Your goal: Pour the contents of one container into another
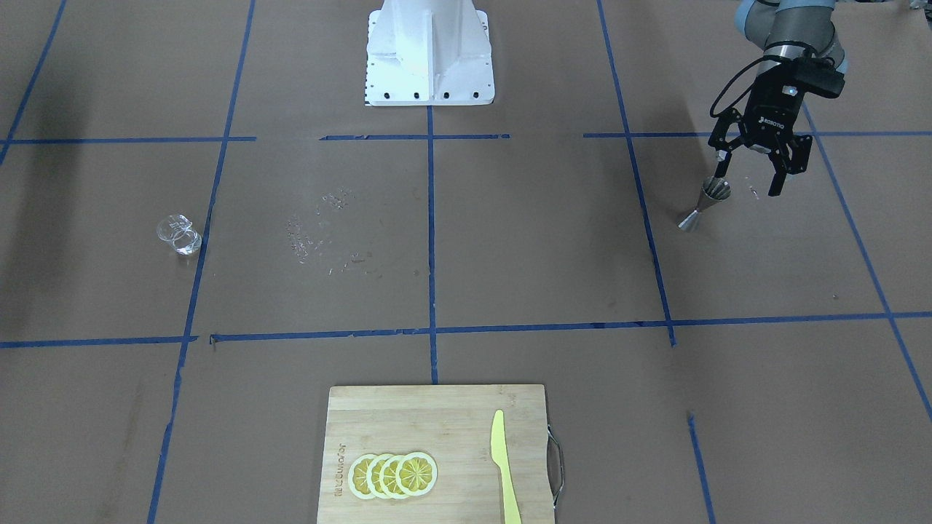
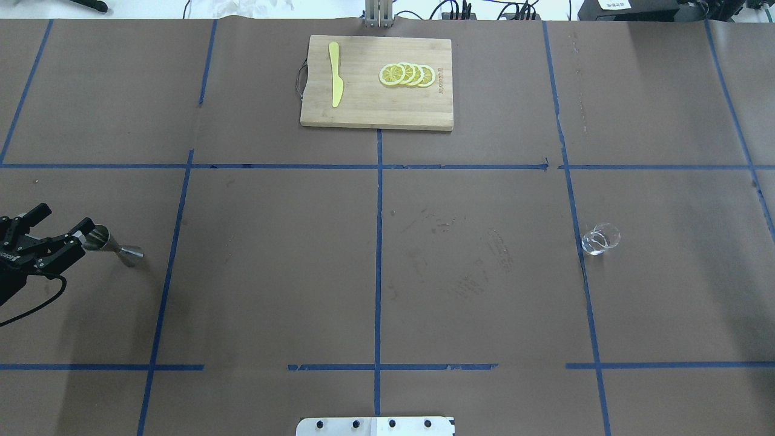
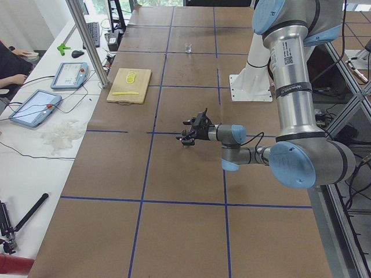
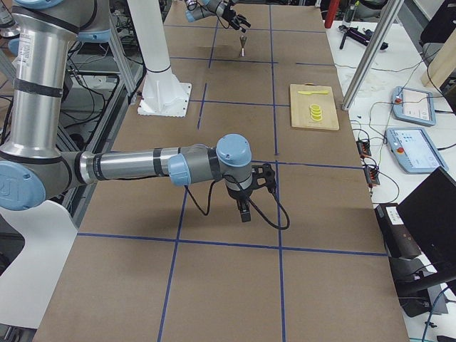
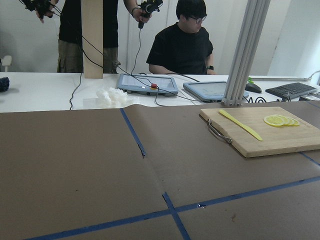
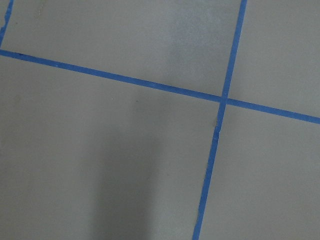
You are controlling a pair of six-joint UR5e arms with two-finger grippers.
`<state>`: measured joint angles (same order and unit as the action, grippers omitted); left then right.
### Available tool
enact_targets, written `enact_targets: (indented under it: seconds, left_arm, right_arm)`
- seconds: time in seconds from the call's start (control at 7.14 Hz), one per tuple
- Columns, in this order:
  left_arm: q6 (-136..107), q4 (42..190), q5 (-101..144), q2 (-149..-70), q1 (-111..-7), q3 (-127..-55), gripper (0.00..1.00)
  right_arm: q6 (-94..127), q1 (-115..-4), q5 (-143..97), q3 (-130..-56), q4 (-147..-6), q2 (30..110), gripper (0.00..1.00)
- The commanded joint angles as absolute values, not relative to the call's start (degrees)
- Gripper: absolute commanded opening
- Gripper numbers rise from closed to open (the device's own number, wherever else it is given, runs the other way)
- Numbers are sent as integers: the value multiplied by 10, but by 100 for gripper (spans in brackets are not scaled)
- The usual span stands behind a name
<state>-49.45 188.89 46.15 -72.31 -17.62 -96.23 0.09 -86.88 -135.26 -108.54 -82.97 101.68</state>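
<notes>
The clear glass cup (image 1: 178, 235) (image 2: 600, 238) stands alone on the brown paper, far from both arms. Across the table stands the metal jigger (image 1: 700, 205) (image 2: 113, 246), upright. My left gripper (image 1: 748, 182) (image 2: 68, 218) hangs open just above it. One fingertip (image 1: 721, 172) is at the jigger's top rim and the other is well clear, so nothing is held. The left wrist view shows neither the jigger nor the fingers. My right gripper (image 4: 246, 208) points down at bare paper and shows only in the exterior right view, and it is open.
A wooden cutting board (image 2: 375, 112) (image 1: 437, 407) at the operators' edge carries lemon slices (image 2: 407, 74) and a yellow knife (image 2: 335, 82). Wet marks (image 1: 328, 233) spot the paper mid-table. The white robot base (image 1: 429, 65) sits centre. People and tablets are beyond the table edge.
</notes>
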Motion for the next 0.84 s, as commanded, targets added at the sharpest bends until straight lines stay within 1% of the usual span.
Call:
enact_targets:
  seconds: [0.0, 0.56, 0.7]
  left_arm:
    - [-497, 1892, 362, -723, -118, -942, 100]
    - [-498, 1893, 359, -732, -101, -933, 100]
    - [-498, 1893, 359, -744, -99, -921, 100]
  right_arm:
    - [0, -874, -1353, -1085, -830, 1017, 100]
    - [1, -874, -1353, -1085, -830, 1017, 100]
    - [1, -874, -1353, -1085, -830, 1017, 100]
